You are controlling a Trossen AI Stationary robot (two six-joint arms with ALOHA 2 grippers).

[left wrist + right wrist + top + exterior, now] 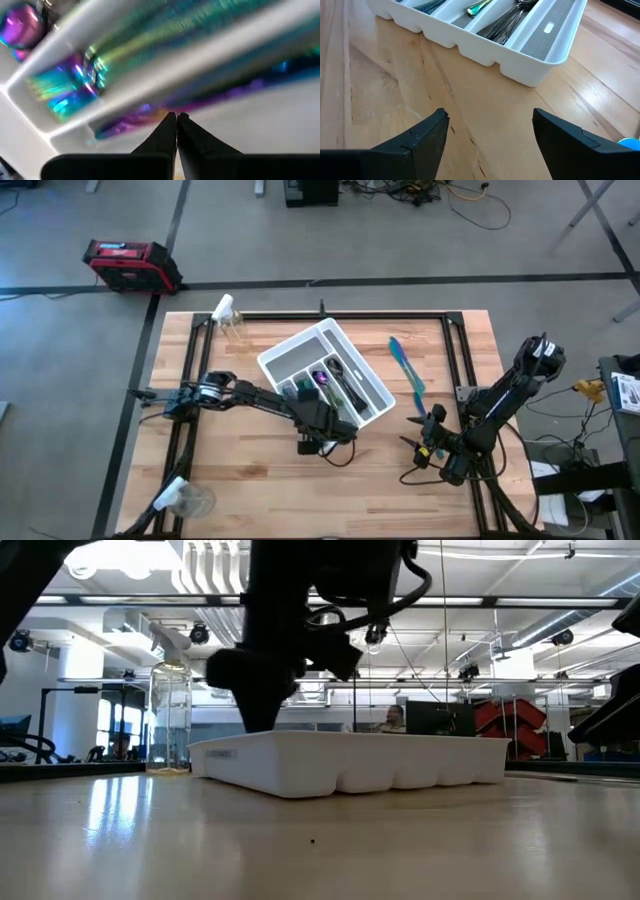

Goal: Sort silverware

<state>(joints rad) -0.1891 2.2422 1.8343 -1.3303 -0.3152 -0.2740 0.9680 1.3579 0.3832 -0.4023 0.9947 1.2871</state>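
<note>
A: Worktop [250, 480] carries the white tray [372, 392] near its middle, angled. Where's the silverware [340, 380]?

B: Inside the tray's compartments; dark pieces lie in one slot, iridescent ones [70, 85] in others. Teal and blue pieces lie loose on the wood, right of the tray.

A: And the arms?

B: Left end effector [176, 120] sits pinched closed over the tray's near end. Right end effector [490, 125] hovers spread wide, empty, right of the tray.
</note>
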